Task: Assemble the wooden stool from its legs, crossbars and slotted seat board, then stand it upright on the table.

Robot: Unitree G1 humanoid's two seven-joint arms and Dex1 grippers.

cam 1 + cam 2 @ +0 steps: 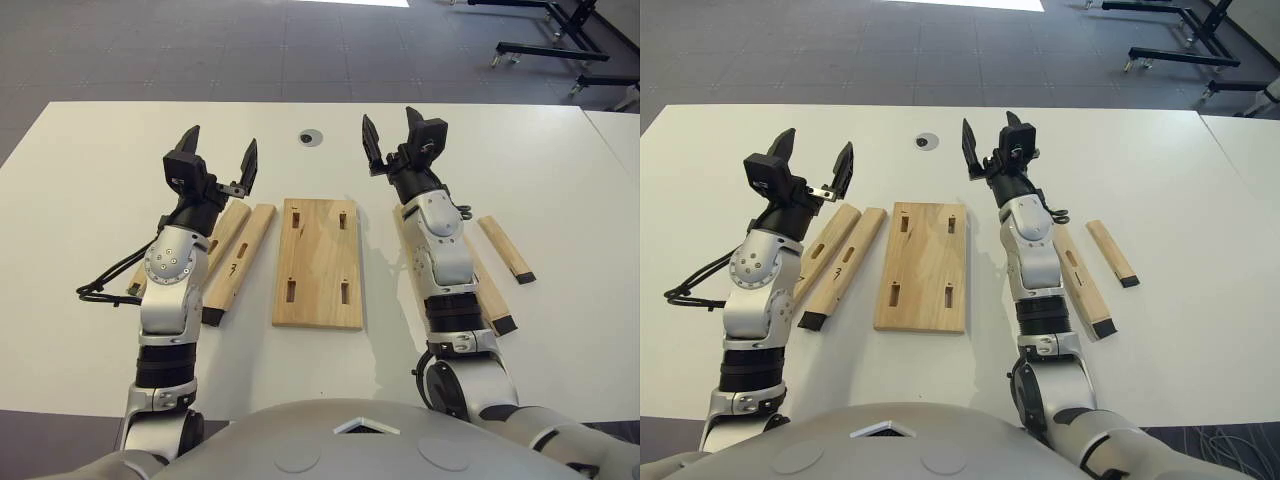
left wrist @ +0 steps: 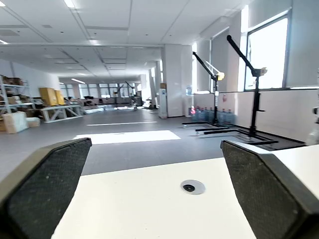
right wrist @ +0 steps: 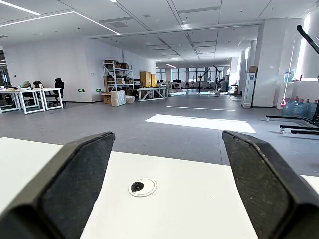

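The slotted seat board lies flat at the table's middle, with several slots cut through it. Two wooden legs with dark ends lie side by side left of the board, partly under my left arm. Right of the board lies another leg, mostly hidden by my right arm, and a shorter crossbar beyond it. My left gripper hovers open above the far ends of the left legs, holding nothing. My right gripper is raised and open beyond the board's far right corner, also holding nothing.
A round cable grommet is set in the white table beyond the board. A black cable loops beside my left arm. Wheeled metal frames stand on the floor past the table's far right.
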